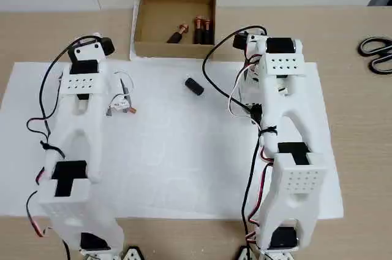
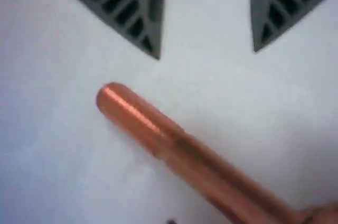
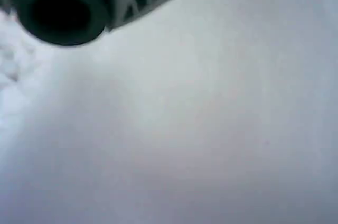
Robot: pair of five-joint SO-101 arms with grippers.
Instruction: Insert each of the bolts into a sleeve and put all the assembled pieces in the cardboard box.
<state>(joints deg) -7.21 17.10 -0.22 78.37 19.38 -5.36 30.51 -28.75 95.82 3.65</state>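
Copper bolt point(image 2: 148, 121) flat on white sheet point(image 1: 184, 168); black sleeve point(image 1: 194, 86) mid-sheet; probably a second sleeve point(image 3: 60, 15), end-on; cardboard box point(image 1: 158, 18) holds three assembled pieces point(image 1: 203, 30).

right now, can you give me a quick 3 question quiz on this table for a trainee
1. True or false: the left gripper is shut on the copper bolt.
2. Where does the loose black sleeve lie? A, in the cardboard box; B, on the white sheet between the two arms; C, beside the scissors.
3. How many assembled pieces are in the cardboard box?
Key: 1, false: it is open, and the bolt lies on the sheet just beyond its fingertips. 2, B. 3, three.
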